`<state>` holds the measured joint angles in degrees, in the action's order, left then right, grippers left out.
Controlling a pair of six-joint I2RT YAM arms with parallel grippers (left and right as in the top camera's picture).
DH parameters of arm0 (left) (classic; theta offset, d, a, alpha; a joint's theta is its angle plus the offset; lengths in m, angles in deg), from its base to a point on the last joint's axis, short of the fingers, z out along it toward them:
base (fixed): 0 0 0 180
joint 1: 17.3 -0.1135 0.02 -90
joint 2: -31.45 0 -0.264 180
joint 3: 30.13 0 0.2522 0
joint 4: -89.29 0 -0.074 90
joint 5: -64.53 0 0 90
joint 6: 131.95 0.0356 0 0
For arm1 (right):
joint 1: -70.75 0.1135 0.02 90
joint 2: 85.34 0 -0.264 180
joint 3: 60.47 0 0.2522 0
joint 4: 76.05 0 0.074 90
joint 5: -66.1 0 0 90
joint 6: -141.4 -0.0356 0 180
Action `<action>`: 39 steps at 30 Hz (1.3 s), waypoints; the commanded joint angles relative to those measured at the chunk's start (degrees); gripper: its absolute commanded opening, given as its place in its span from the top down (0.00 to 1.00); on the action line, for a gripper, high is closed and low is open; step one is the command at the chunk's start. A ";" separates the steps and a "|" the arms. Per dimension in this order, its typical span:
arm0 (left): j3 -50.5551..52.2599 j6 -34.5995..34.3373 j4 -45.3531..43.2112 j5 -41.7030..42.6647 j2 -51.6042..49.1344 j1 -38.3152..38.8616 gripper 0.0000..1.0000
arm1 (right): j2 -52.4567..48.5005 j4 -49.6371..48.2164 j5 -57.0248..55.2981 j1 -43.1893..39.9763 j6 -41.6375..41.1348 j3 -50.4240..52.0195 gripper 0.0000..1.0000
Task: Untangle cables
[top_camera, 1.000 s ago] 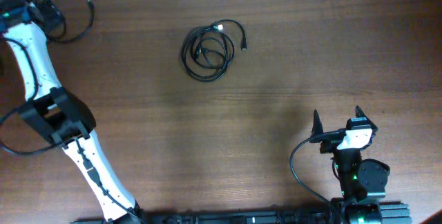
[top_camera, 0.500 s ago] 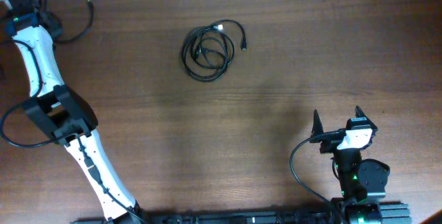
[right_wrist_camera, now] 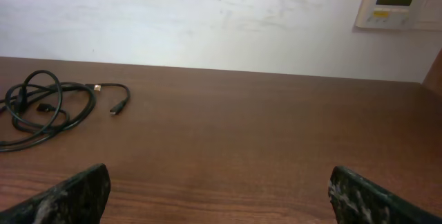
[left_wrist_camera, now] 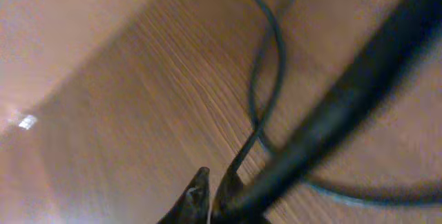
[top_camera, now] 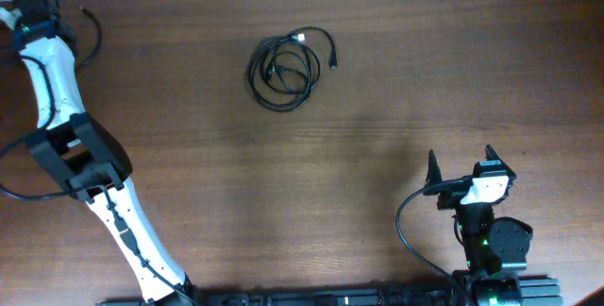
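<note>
A bundle of coiled black cables (top_camera: 280,107) lies at the table's back centre, one silver-tipped plug (top_camera: 300,35) at its right side pointing toward the front; the right wrist view shows this bundle (right_wrist_camera: 43,106) far to the left. Another thin black cable (top_camera: 94,32) curves at the far back left corner. My left gripper (top_camera: 36,4) reaches into that corner. Seen from the left wrist, its jaws (left_wrist_camera: 214,179) are pinched together on this thin cable (left_wrist_camera: 276,51), which rises from the fingertips. My right gripper (top_camera: 460,160) is parked at the front right, open and holding nothing (right_wrist_camera: 221,189).
A thick blurred black wire (left_wrist_camera: 345,92) crosses close to the left wrist camera. The table's back edge and a pale wall (right_wrist_camera: 207,16) run just behind the cables. The left arm (top_camera: 57,108) stretches along the table's left side.
The left gripper has closed on the corner cable. That cable's loop and loose end have been drawn left toward the corner. The bundle and right arm have not moved.
</note>
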<state>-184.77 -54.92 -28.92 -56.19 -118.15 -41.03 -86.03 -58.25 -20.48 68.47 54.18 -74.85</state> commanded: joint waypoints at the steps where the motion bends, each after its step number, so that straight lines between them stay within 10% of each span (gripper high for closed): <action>1: 1.77 -0.20 -0.46 8.92 1.42 0.33 0.75 | 0.33 0.28 -0.48 0.39 -0.02 0.31 0.01; 4: 1.53 -0.20 -0.39 10.14 1.95 0.57 0.40 | 0.33 0.28 -0.48 0.39 -0.02 0.31 0.02; 10: 0.94 -0.22 -0.22 13.25 7.96 1.73 0.37 | 0.33 0.28 -0.48 0.39 -0.02 0.31 0.02; 16: 0.94 2.16 -5.18 40.35 14.10 2.75 0.46 | 0.33 0.28 -0.48 0.39 -0.02 0.31 0.02; 26: 1.31 2.14 -4.42 17.29 12.96 2.16 0.36 | 0.33 0.28 -0.48 0.39 -0.02 0.31 0.02; 39: 1.31 6.51 -7.02 32.11 0.87 -0.94 0.11 | 0.33 0.28 -0.48 0.39 -0.02 0.31 0.02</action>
<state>-183.57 -52.80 -35.00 -34.40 -114.74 -41.22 -86.03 -58.25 -20.48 68.47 54.23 -74.85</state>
